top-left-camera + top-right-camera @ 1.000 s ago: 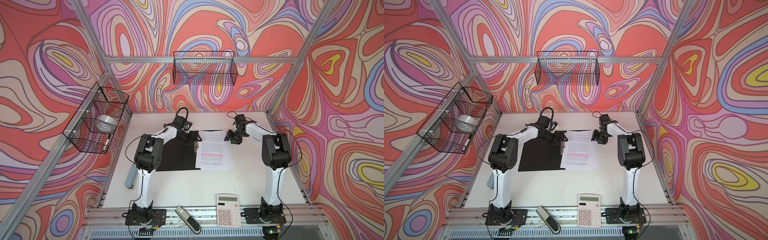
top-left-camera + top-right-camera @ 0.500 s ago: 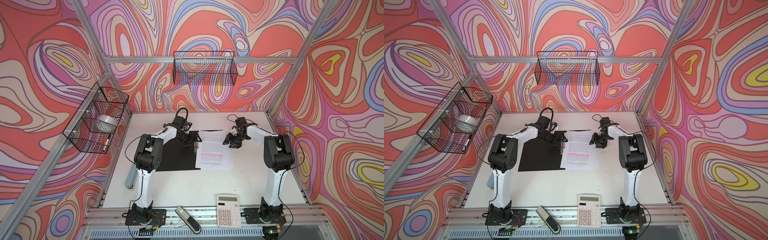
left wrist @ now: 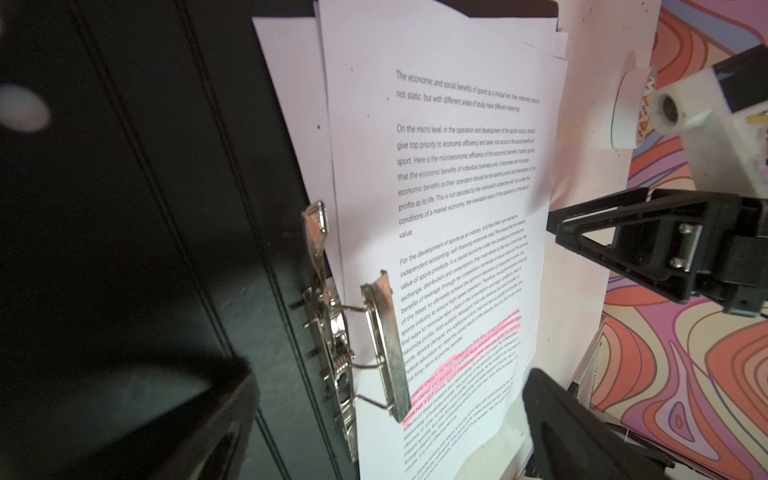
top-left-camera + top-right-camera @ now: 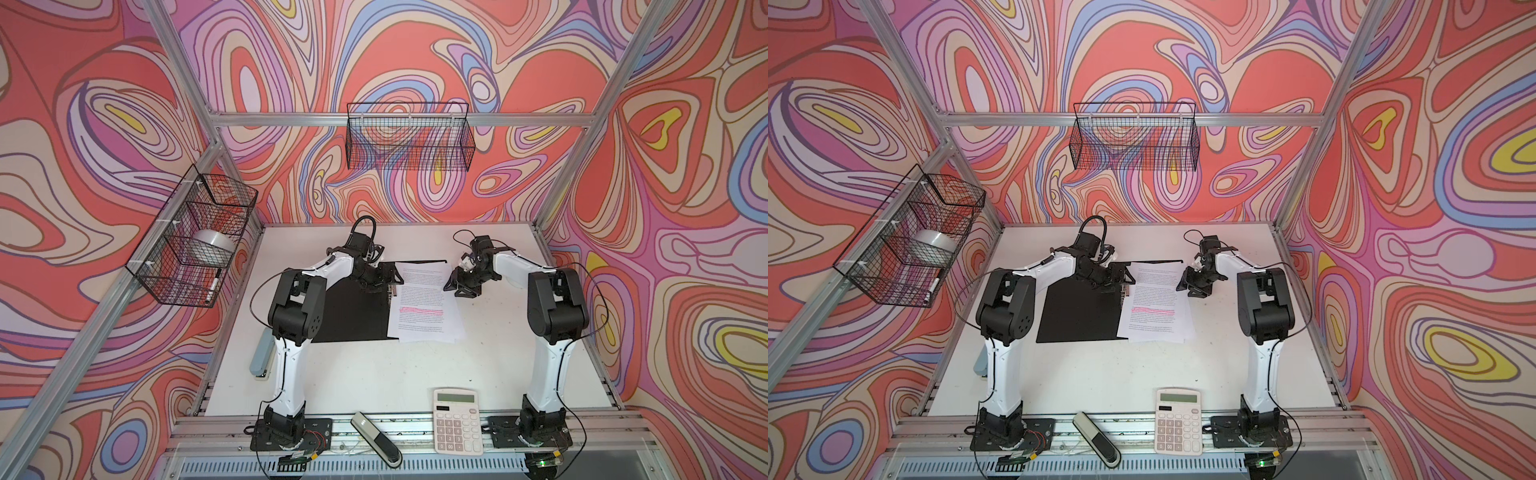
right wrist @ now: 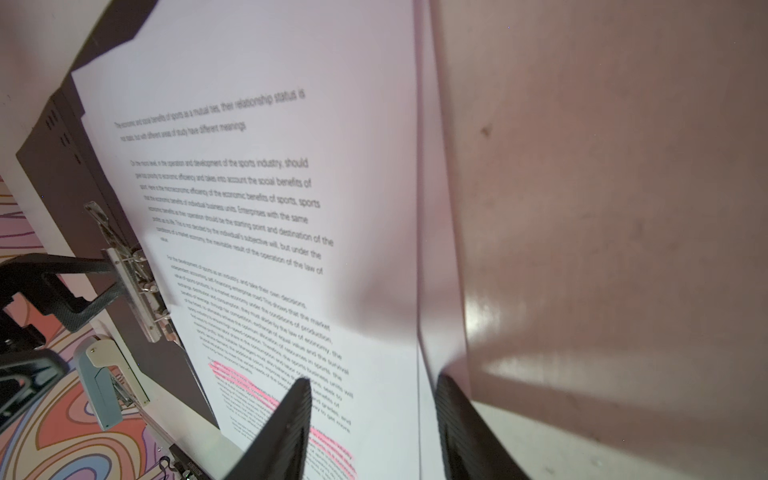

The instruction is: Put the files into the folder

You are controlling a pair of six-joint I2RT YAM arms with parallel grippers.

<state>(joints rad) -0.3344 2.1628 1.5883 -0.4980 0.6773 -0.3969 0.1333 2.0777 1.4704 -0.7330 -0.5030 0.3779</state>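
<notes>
Entry: my right gripper (image 4: 451, 290), come in from farther back; fingers now astride the right edge of the files (image 4: 424, 305).

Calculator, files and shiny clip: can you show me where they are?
calculator (image 4: 458, 430): in a top view, on its keys.
files (image 4: 424, 299): in a top view, middle of the top sheet.
shiny clip (image 3: 386, 345): left wrist view, on its flat metal bar.
</notes>
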